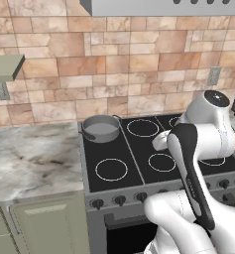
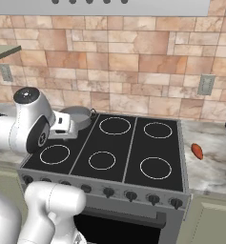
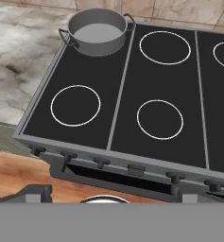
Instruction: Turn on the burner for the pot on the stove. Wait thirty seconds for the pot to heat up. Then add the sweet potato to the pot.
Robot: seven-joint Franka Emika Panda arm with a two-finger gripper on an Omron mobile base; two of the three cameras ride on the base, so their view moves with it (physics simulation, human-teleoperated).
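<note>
The round shallow grey metal pot (image 3: 96, 31) sits on the back-left ring of the grey steel stove with black glass cooktop (image 3: 127, 94). In the hand view it lies at eleven o'clock, and the front row of black knobs (image 3: 100, 162) crosses at six o'clock, nearer. The gripper stands wide open, holding nothing.

The arm (image 1: 198, 149) is glossy white, built of thick rounded segments like smooth tubes. A dark, nearly black band runs along the side of one link, and the joints end in round caps with dark grey discs ringed in white. The wrist housing is a blocky white box.
</note>
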